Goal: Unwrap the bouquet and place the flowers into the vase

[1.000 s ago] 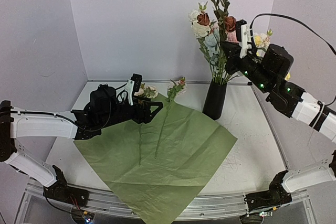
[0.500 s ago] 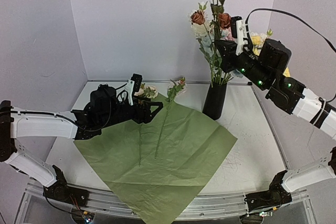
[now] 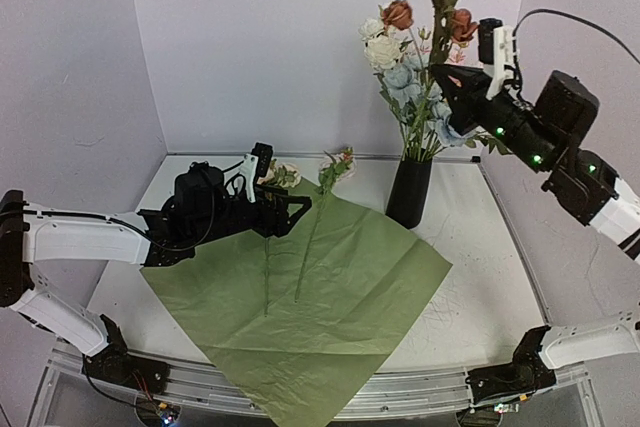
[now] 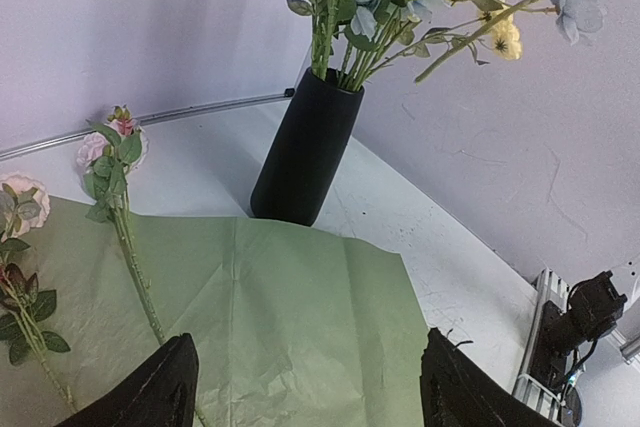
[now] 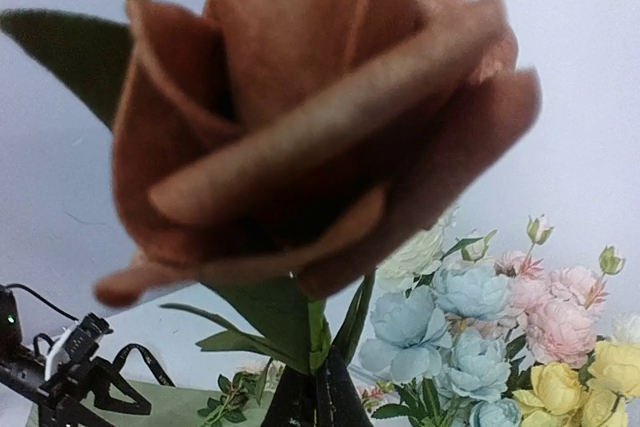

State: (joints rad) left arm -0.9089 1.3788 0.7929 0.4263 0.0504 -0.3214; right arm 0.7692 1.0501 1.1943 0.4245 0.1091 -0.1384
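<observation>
Top external view: we hold a reddish rose stem (image 3: 461,25) in our closed right gripper (image 3: 441,76) above the vase (image 3: 409,192). Next we should lower it in, while our left gripper (image 3: 293,214) gapes empty.

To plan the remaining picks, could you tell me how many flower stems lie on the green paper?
2. The left stem lies by the left arm; the right stem lies beside it, nearer the vase. The arm may hide others.

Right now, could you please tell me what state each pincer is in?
Left pincer: open, holding nothing, over the green paper.
Right pincer: closed on the stem of the reddish-brown flower.
</observation>
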